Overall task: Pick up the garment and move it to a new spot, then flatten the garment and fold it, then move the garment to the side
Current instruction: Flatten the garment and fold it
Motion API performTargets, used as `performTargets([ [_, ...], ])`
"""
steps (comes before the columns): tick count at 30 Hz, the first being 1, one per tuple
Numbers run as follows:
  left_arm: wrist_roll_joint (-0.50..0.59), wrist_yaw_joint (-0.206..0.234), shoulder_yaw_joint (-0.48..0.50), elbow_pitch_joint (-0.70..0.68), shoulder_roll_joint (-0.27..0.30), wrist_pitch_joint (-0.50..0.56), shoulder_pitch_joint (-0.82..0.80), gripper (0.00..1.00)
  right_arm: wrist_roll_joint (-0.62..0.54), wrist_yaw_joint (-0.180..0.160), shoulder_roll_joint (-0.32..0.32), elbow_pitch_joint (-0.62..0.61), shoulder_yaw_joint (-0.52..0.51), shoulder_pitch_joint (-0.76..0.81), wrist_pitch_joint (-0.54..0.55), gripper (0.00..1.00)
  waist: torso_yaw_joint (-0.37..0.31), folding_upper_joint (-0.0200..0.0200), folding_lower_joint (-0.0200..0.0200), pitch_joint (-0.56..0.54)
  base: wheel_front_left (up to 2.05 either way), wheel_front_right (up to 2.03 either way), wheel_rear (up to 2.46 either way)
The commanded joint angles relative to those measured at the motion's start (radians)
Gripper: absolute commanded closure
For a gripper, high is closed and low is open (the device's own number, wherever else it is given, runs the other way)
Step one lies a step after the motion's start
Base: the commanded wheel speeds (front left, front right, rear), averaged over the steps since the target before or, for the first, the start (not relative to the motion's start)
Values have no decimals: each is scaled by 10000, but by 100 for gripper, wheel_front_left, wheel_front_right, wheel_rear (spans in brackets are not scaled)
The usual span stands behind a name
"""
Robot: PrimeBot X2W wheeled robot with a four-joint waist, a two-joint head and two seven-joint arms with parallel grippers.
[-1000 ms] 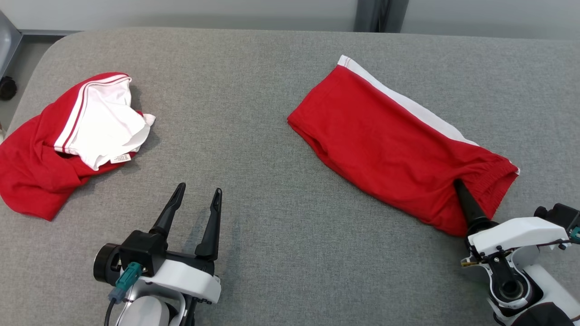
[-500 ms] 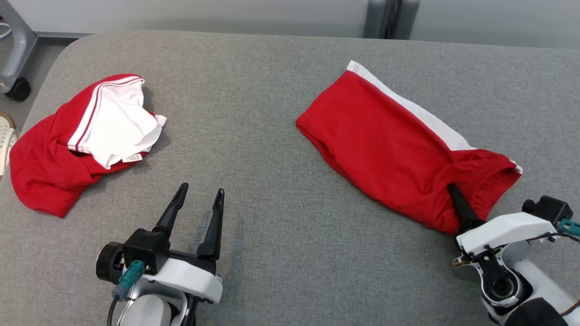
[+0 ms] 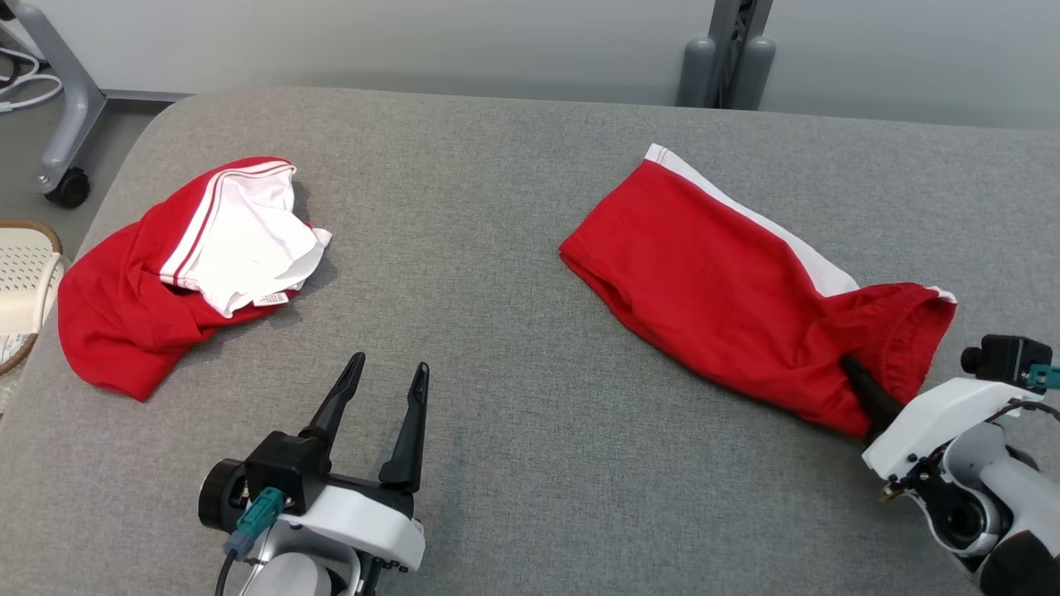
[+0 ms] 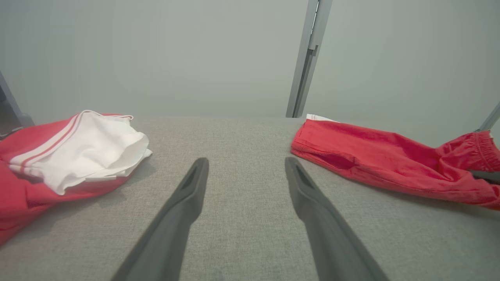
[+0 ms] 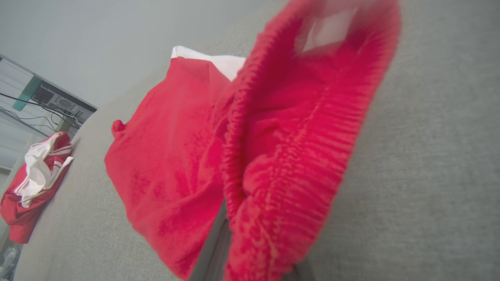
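Red shorts [image 3: 720, 281] with a white stripe down one side lie on the right half of the big grey desk [image 3: 513, 248]. The desk has a soft cloth top and round corners. The shorts lie slanted, with the leg end far from the robot and the stretchy waist end close to it. The waist end is bunched up and lifted a little off the desk. In the left wrist view the shorts [image 4: 375, 164] are off to the right. In the right wrist view the shorts [image 5: 168, 168] are very close, and the puffy waist sits over the dark fingers.

On the left side of the desk, well apart from the shorts, a red and white cloth [image 3: 166, 290] lies in a crumpled heap. Its white part is on top.

The right pincer [image 3: 853, 372] is squeezed together on the waist of the shorts, and one finger's tip shows on top of the cloth. The left pincer [image 3: 389, 362] sits low near the front of the desk. Its two fingers are apart and hold nothing. In its own wrist view the left pincer [image 4: 246, 160] points at bare desk between the two cloths.

A white basket [image 3: 21, 281] peeks in beside the left edge of the desk. A small black wheel [image 3: 66, 186] sits on the floor behind it.
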Motion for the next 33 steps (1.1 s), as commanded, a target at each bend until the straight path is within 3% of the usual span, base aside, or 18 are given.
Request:
performTargets([
  [1, -94, 62, -48, -5, 38, -15, 31, 0, -167, 48, -448, 133, 271, -368, 260, 100, 61, 0, 0, 10, 0, 0, 0],
  [19, -145, 100, -202, 145, 38, -15, -227, 0, -1357, 36, -2345, 1411, 1939, -2114, 1092, 100, 195, 0, 0, 336, 0, 0, 0],
  [33, -79, 22, -297, 212, 39, -15, -416, 0, -3030, 27, -2724, 3518, 3463, -3492, 1041, 100, 394, 0, 0, 682, 0, 0, 0],
])
